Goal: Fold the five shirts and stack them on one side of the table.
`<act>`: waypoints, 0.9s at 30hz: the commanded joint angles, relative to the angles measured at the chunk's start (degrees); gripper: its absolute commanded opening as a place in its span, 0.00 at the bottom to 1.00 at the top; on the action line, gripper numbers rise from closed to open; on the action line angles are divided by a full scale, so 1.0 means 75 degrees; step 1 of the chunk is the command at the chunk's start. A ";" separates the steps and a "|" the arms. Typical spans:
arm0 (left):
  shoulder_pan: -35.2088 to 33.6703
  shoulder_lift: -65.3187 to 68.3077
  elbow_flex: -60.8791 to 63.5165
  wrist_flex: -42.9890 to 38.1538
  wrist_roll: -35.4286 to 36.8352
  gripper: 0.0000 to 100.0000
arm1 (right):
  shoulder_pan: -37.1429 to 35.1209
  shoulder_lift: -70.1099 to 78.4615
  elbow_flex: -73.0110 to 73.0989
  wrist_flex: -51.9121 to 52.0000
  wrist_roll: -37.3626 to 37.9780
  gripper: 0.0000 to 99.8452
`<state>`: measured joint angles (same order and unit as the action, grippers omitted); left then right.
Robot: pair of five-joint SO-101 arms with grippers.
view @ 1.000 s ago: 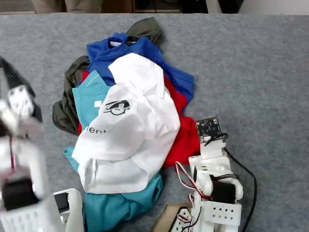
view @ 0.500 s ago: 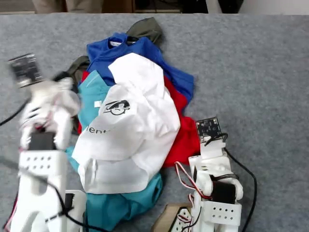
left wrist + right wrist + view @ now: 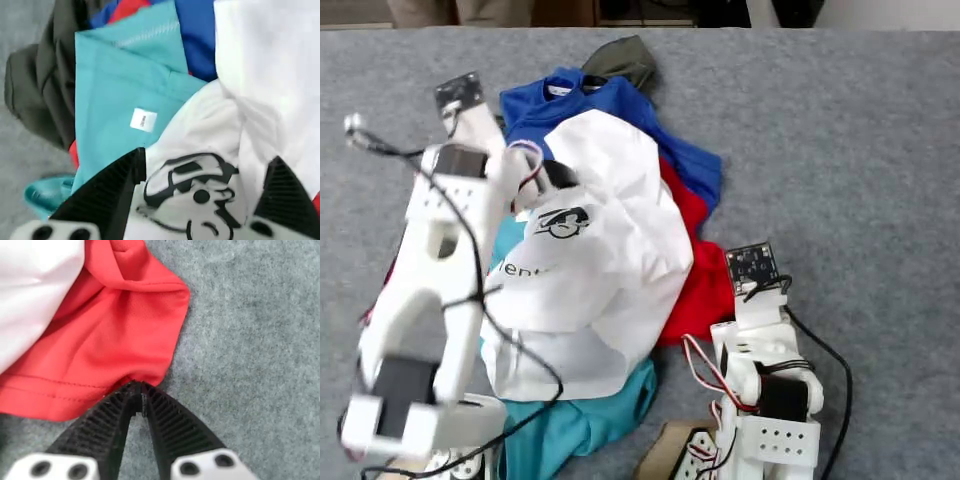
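Five shirts lie in a crumpled heap: a white shirt (image 3: 600,270) with a black logo on top, over a teal shirt (image 3: 565,425), a red shirt (image 3: 705,290), a blue shirt (image 3: 570,110) and an olive shirt (image 3: 620,58). My left gripper (image 3: 545,180) hangs over the heap's left part. It is open (image 3: 200,192), straddling the white shirt's logo (image 3: 197,187), with the teal shirt (image 3: 125,85) beside it. My right gripper (image 3: 136,392) is shut, its tips at the red shirt's hem (image 3: 115,330) on the grey cloth.
Grey felt (image 3: 840,150) covers the table, with wide free room to the right of the heap. The right arm (image 3: 765,385) sits folded at the front edge, its black cable (image 3: 835,370) looping beside it.
The left arm swung from the table's left edge across and down over the heap, ending above the white shirt's logo. The right arm and the shirts stayed still.
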<state>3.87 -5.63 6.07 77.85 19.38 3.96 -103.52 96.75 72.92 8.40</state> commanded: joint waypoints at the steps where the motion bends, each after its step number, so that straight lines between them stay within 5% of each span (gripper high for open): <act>1: 0.0305 0.0967 -0.2485 0.2286 0.0082 0.40 | -0.0018 -0.0815 0.0006 0.0035 0.0035 0.00; 3: 0.0586 0.1436 -0.3247 0.3130 0.0070 0.40 | -0.0018 -0.0815 0.0006 0.0035 0.0035 0.00; 9: 0.1032 0.0826 -0.3036 0.3071 0.0082 0.39 | -0.0018 -0.0815 0.0006 0.0035 0.0035 0.00; 18: 0.1418 0.0346 -0.2086 0.3048 -0.0293 0.11 | -0.0018 -0.0815 0.0006 0.0035 0.0035 0.00; 27: 0.1430 0.0275 -0.1090 0.2309 -0.1067 0.10 | -0.0018 -0.0815 0.0006 0.0035 0.0035 0.00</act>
<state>14.07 -0.97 -2.20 96.75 12.00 3.96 -103.52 96.75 72.92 8.40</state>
